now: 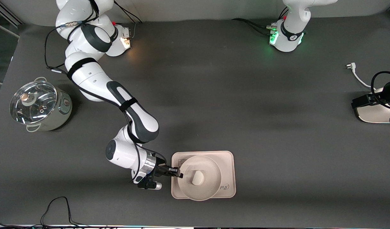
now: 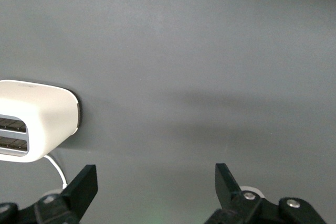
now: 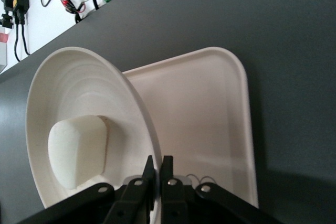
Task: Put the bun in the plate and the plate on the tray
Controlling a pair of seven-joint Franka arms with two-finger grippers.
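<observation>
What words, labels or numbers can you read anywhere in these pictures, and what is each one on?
"Ra": start of dark cursive lettering on the cream-beige rectangular tray, at its corner nearer the front camera; the round cream plate covers the rest.
Small drawing on the tray beside the right gripper: no readable text.
Markings on both arm bases: too small to read.

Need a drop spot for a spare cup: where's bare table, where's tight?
Bare table: the wide stretch between the pot and the toaster, and the strip between tray and front edge. Crowded: the tray, filled by the plate holding the bun, right gripper shut on its rim. Left gripper waits open by the toaster.
</observation>
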